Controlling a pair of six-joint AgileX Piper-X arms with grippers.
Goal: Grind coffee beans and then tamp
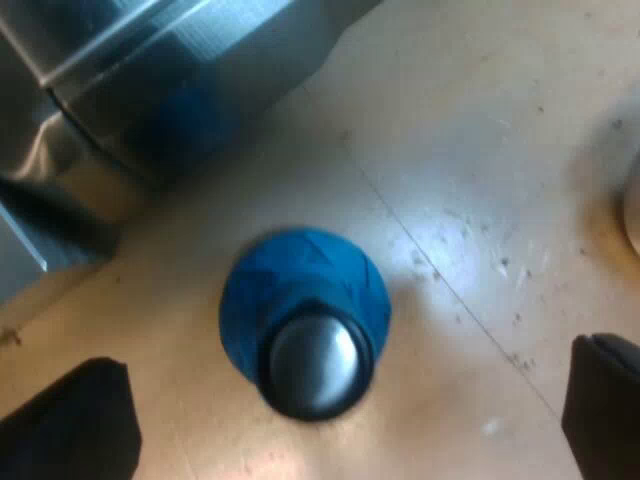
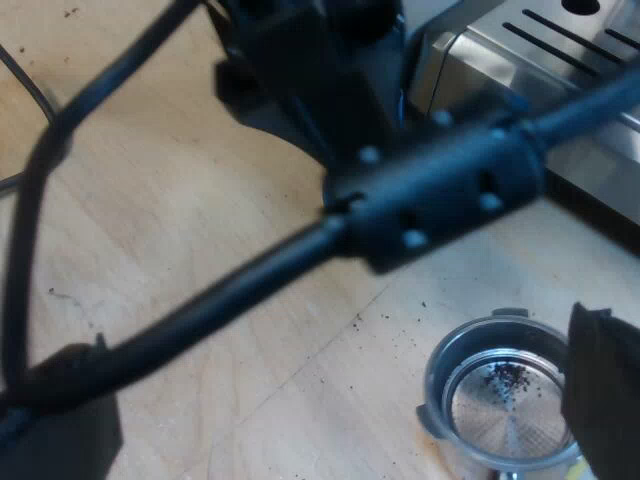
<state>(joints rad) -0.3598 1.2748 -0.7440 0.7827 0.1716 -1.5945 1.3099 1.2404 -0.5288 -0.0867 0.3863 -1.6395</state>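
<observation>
A blue tamper (image 1: pixel 300 300) with a rounded dark, shiny knob stands upright on the wooden table, close to the espresso machine (image 1: pixel 170 90). My left gripper (image 1: pixel 335 420) hangs open above the tamper, one finger on either side of it, touching nothing. The metal holder's basket (image 2: pixel 505 400) rests on the table near the machine's drip tray (image 2: pixel 570 50), with only a few dark grounds inside; its handle is hidden. My right gripper (image 2: pixel 330 425) is open, one finger (image 2: pixel 605 400) right beside the basket's rim. My left arm (image 2: pixel 440 190) crosses above the table here.
Coffee specks (image 2: pixel 385 325) are scattered on the wood around the basket. A pale rounded object (image 1: pixel 632 210), too cut off to identify, lies a little away from the tamper. The machine's metal body stands close behind both tamper and basket.
</observation>
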